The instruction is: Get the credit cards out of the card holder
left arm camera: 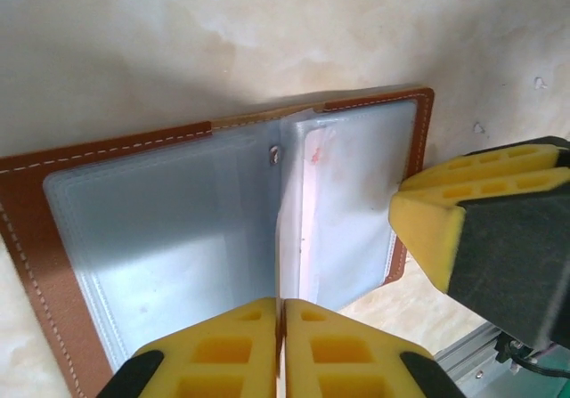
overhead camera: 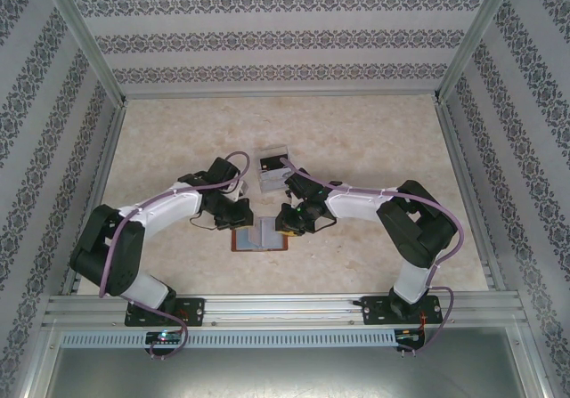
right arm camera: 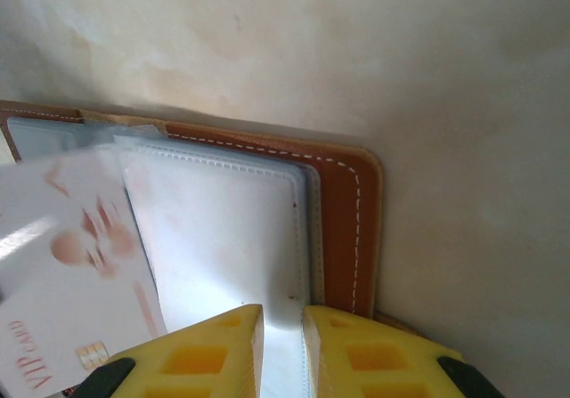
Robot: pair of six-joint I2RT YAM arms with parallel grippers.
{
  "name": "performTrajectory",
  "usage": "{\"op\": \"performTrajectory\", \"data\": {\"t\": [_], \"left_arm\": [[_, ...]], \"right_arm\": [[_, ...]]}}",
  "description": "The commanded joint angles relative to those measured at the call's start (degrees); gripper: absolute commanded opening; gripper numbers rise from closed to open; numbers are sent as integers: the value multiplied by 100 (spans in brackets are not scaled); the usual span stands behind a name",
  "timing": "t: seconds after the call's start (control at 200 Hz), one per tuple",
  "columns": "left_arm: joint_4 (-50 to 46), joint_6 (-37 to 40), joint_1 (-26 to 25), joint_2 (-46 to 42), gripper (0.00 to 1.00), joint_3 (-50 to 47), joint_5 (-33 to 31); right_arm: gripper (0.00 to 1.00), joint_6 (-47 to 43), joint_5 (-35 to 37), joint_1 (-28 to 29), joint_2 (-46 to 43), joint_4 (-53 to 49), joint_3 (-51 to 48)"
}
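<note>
Holder point(overhead camera: 261, 239) lies open on the desk point(overhead camera: 374, 131), brown leather down and grey-blue sleeves up, with one hand on each side of it. The left hand point(left arm camera: 282, 349) is at the holder's fold. Its yellow fingers are nearly closed, pinching the edge of a thin pale card point(right arm camera: 62, 273) that rises from the fold. Seen from the right wrist, that card is white with pink marks, a gold chip and "VIP card" lettering, and it stands tilted over the holder's left half. The right hand point(right arm camera: 283, 340) is at the holder's right edge. Its fingers are nearly closed, resting at the holder's sleeve edge with an open gap between them. A clear tray point(overhead camera: 272, 171) sits just beyond the holder's far edge, apart from it.
</note>
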Motion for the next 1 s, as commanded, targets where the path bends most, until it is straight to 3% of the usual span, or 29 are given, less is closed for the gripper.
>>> {"op": "performTrajectory", "data": {"t": [0.0, 0.48, 0.794, 0.999], "left_arm": [[-580, 489, 71, -165, 8, 288, -226], [-1562, 2452, 73, 226, 4, 1627, -919], [-1043, 4184, 73, 501, 0, 2377, -980], [-1417, 5132, 66, 1240, 0, 3434, -1189]], "right_arm": [[22, -112, 99, -33, 118, -282, -6], [22, -302, 194, -507, -943, -543, 10], [22, -783, 268, -1139, -1458, -1056, -77], [22, -1154, 614, -1289, -1708, -1616, -2]]}}
